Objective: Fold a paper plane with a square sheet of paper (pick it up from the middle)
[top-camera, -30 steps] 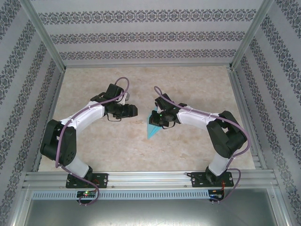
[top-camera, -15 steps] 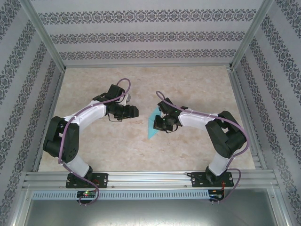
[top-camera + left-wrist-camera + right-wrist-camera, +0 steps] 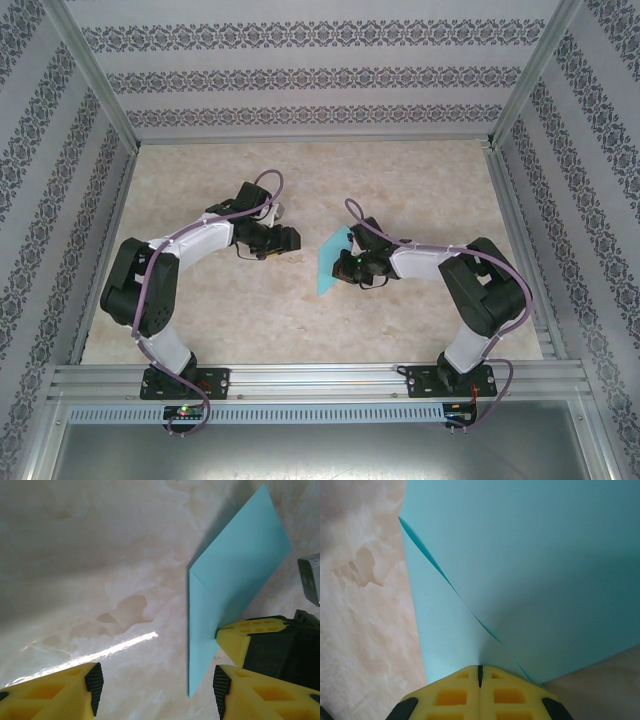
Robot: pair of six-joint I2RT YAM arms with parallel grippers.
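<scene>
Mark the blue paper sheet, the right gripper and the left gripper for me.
paper sheet [image 3: 235, 580]: left wrist view, middle of its larger panel.
right gripper [image 3: 480, 669]: right wrist view, seam where its shut fingertips press on the paper.
left gripper [image 3: 156, 682]: left wrist view, gap midway between its open fingertips.

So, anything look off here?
Nothing stands out. The paper is partly folded, one flap raised, pressed down by the shut right gripper; the left gripper is open beside it. No tears visible.
</scene>
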